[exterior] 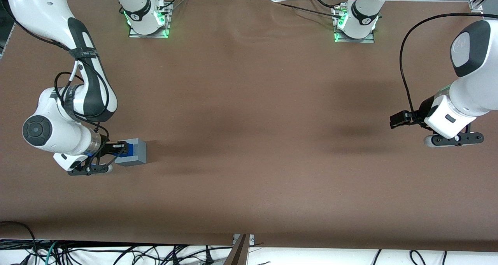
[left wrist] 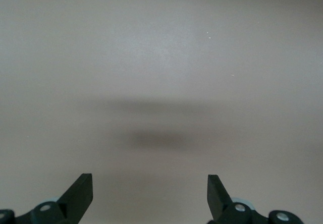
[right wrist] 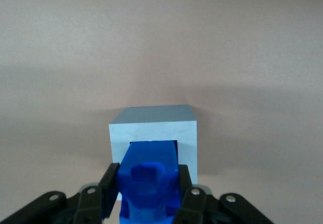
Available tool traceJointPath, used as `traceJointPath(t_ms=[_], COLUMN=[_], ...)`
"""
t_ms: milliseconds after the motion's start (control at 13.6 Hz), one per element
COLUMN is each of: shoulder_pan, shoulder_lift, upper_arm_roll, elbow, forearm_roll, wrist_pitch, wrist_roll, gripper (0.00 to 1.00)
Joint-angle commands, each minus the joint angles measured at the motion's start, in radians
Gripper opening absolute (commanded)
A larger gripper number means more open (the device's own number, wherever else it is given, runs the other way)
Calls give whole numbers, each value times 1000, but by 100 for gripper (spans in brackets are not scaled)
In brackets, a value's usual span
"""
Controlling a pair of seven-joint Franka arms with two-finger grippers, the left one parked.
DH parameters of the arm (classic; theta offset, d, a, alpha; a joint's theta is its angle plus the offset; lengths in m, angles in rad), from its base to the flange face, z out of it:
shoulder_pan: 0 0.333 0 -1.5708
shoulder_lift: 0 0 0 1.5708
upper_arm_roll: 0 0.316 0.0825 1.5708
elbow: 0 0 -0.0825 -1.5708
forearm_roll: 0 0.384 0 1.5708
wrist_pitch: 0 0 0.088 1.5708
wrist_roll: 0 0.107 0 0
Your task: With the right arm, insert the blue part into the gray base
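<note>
Blue part held in the gray base, insertion done.

The claw (right wrist: 150, 196) is clamped on the blue part (right wrist: 149, 176), which is seen seated in the square recess of the gray base (right wrist: 154, 129); the base rests on the brown surface (exterior: 249, 140) toward the working arm's end. The seating step is judged to be done: only release is called for. No brand, label or writing can be read.

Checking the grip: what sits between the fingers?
The blue part; the gripper holds it at the gray base's recess. The right wrist view shows it.
</note>
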Motion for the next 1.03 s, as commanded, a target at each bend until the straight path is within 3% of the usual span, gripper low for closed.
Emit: traceJointPath(t_ms=[0,513,953], shoulder_pan=[-5,-6,-3], shoulder_lift=[10,-90,-389], upper_arm_roll=[10,9,13], elbow=[33,33,24], forearm_roll=[17,20,20], wrist_pitch=[-5,-57,-415], wrist_roll=[-8,-20,-14], gripper=[99,99,99])
